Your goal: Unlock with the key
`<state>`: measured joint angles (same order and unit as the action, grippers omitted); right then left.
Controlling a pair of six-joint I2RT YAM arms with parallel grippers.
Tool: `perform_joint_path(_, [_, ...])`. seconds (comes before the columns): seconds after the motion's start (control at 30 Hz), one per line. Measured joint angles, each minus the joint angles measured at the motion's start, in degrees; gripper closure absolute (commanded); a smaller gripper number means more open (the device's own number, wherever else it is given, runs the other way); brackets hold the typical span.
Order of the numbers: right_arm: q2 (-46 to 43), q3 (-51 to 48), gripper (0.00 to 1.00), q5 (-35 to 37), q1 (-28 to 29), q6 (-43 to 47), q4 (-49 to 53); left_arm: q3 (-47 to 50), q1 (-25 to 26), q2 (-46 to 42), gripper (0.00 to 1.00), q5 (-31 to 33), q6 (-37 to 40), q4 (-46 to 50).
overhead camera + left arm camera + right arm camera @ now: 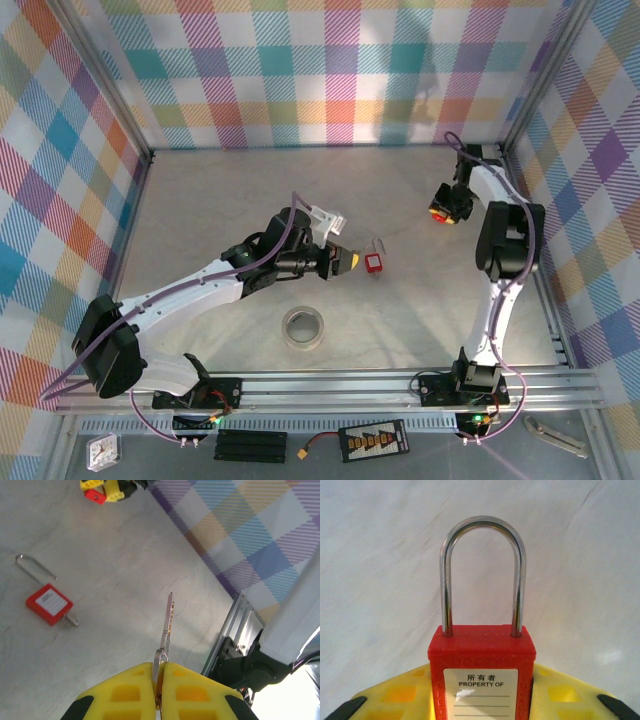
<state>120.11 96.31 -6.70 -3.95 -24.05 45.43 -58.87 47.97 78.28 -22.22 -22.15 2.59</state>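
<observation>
Loose padlock [374, 263], red, lies flat on the pale tabletop [220, 190] near the middle in the top external view, just beyond the yellow tips of the left hand [350, 262]; the key is too small to make out there, and so is the way the shackle sits. Far back on the right, close to the checked wall [330, 70], the right hand [441, 212] shows yellow with a bit of red between its fingers, though the arm covers much of it. A tape roll [303, 328] lies flat nearer the arm bases, well apart from both locks. In the left wrist view the yellow fingers [125, 690] are pressed together on the bow of the key [166, 625], whose blade sticks straight out over the tabletop; the bow is mostly hidden between the pads. The loose padlock rests to the left of the blade, apart from it, with its thin shackle [35, 569] stretched away from the body and a small metal stub at its other end; I cannot tell what the stub is. The right hand is cut off by the top edge. In the right wrist view the yellow fingers [570, 692] are clamped on the held padlock [481, 652], upright, with both legs of its shackle [482, 525] seated in the body. The white label reads "PROPERTY OF", and the bottom edge crops the rest of the body.
</observation>
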Motion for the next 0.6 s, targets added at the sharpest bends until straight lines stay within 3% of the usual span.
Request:
perform_joint_path(0.17, [-21.9,-13.9,0.92,-13.7,0.1,-6.4,-15.1,-2.1,0.0,2.4,1.0,-2.1,-4.0,-7.7])
perform_joint_path(0.3, [-34.2,-19.3,0.92,-22.4,0.3,-12.0,-25.2,-3.3,0.0,4.0,1.0,-3.9,-7.5,-13.7])
perform_joint_path(0.43, [-39.4,-20.9,0.92,-26.9,1.4,-17.6,-27.6,-4.5,0.0,4.6,1.0,-3.7,-8.7,-16.5])
perform_joint_path(0.6, [-41.7,-24.2,0.93,-28.0,3.6,-24.2,-26.9,-7.4,2.0,5.9,1.0,0.9,-6.1,-14.8])
